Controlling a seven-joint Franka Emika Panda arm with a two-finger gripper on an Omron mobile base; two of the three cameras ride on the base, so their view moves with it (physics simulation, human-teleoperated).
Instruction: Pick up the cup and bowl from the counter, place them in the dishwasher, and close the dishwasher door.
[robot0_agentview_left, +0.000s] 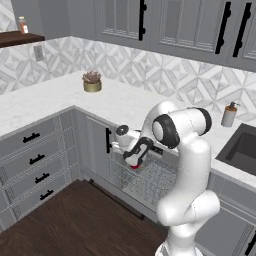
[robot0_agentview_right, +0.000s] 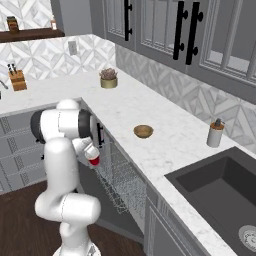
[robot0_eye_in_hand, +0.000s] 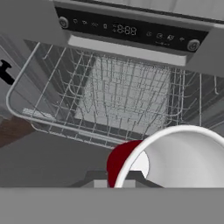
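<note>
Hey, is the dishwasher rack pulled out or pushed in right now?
Pulled out. The silver wire rack extends forward from under the control strip, out past the counter edge.

Place is home kitchen, rendered. White marble-look surface (robot0_agentview_right: 165, 135) in L shape, grey drawers (robot0_agentview_left: 35, 160) with black handles below. Grey upper cabinets (robot0_agentview_left: 185, 25) with long black handles are seen above patterned tile backsplash (robot0_agentview_left: 150, 70). Dark sink (robot0_agentview_right: 220, 195) is set into surface, soap dispenser (robot0_agentview_right: 215, 133) beside it. Dishwasher (robot0_eye_in_hand: 131, 33) with digital display stands open, wire rack (robot0_eye_in_hand: 113, 100) pulled out. Knife block (robot0_agentview_right: 18, 79) and potted succulent (robot0_agentview_left: 92, 81) stand on surface. Dark wood floor (robot0_agentview_left: 75, 220).
</note>
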